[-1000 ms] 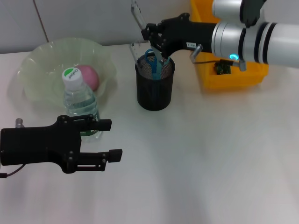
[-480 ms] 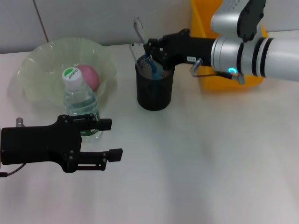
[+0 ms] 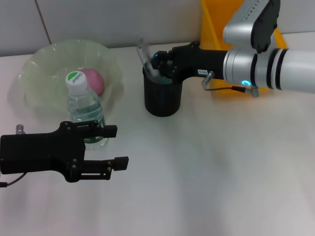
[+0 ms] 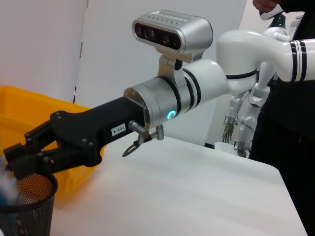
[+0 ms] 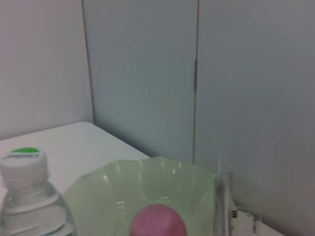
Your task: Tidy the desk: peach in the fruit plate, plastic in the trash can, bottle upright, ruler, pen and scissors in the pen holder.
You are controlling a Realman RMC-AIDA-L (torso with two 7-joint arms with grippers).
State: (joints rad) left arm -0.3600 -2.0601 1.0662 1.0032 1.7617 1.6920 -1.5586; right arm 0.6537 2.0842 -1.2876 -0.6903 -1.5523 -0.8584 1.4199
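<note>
The right gripper (image 3: 156,66) sits directly over the mouth of the black mesh cylindrical pen holder (image 3: 162,98), which stands upright on the white desk (image 3: 221,167). Its black fingers cover the rim, and whether they are spread or closed on anything cannot be told. A clear plastic ruler (image 3: 143,53) sticks up out of the holder at its far left edge, its long axis steep and leaning away from the gripper toward the wall; its top end is blurred. A sliver of blue shows just under the fingers inside the holder, too hidden to identify.

The clear plastic water bottle with a white cap (image 3: 84,109) stands upright, cap up, just in front of the pale green translucent fruit plate (image 3: 44,64). The round green sticker on its cap carries white writing too small to read. The pink peach (image 3: 93,81) lies inside the plate, behind the bottle.

The left gripper (image 3: 114,146) hovers well above the desk just in front of the bottle, fingers pointing right and spread apart with nothing between them.

A yellow plastic bin (image 3: 216,34) stands behind the right arm, whose black forearm bears a small white label that cannot be read.
</note>
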